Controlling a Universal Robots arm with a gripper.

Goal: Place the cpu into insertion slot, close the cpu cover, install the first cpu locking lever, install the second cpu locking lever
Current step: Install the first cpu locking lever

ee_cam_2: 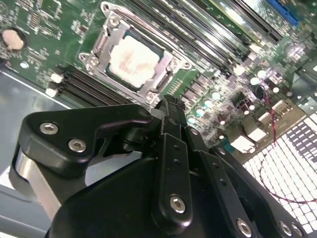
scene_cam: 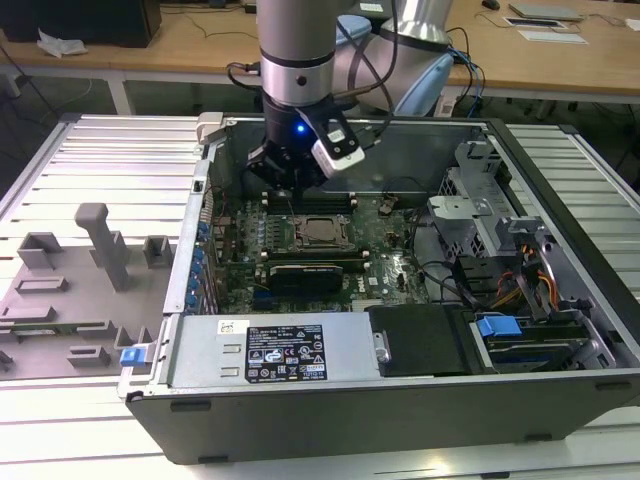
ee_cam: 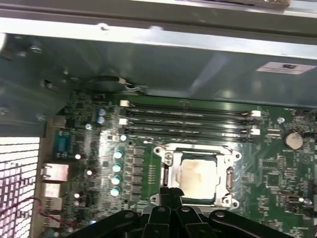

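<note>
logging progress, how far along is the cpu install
Done: the small silver-grey square cpu sits in the dark-rimmed insertion slot, and the thin silver metal cpu cover lies flat around it. In hand: the black gripper hovers at the cover's edge. Left: the locking levers; whether either is latched cannot be told.

In the exterior view, the cpu (scene_cam: 322,232) sits mid-frame on the motherboard (scene_cam: 385,262) — inside the case (scene_cam: 400,420). The pincer (scene_cam: 288,187) hangs just upper left of it.
</note>
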